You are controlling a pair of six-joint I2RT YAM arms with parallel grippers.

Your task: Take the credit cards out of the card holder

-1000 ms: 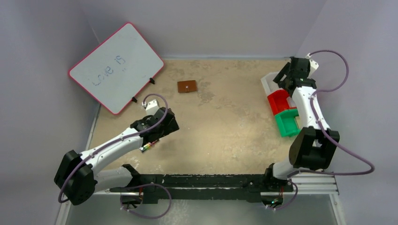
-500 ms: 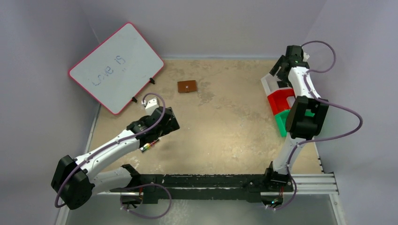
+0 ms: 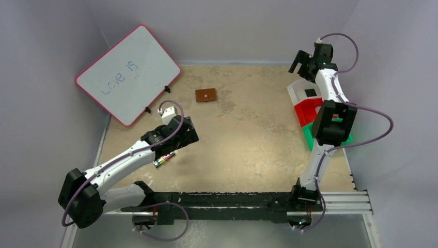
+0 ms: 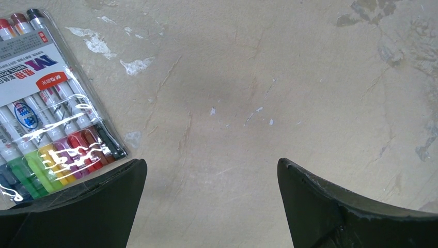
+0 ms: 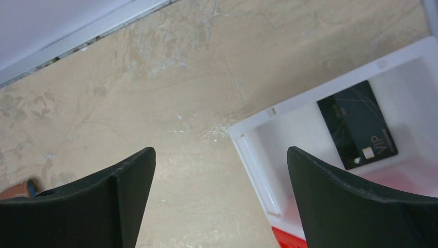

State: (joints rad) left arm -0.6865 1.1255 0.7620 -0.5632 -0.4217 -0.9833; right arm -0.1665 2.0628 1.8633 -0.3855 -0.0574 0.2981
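We see left arm reach from near-left base, low over table [image 3: 248, 139]; left gripper [image 4: 209, 170] wide, empty, just right of marker pack [image 4: 46, 119]. Right arm stretches far along right side, elbow above red bin [image 3: 309, 111] and green bin [image 3: 310, 137]; right gripper [image 5: 221, 155] wide, empty, above white bin [image 5: 255, 173] corner.

Tan, scuffed tabletop; grey walls; whiteboard [image 3: 126, 72] propped far left.

Card holder [image 3: 206, 95] closed, flat, far centre, long axis left-right. 1 black card [image 5: 357, 125] flat in white bin, long axis along bin's side wall.
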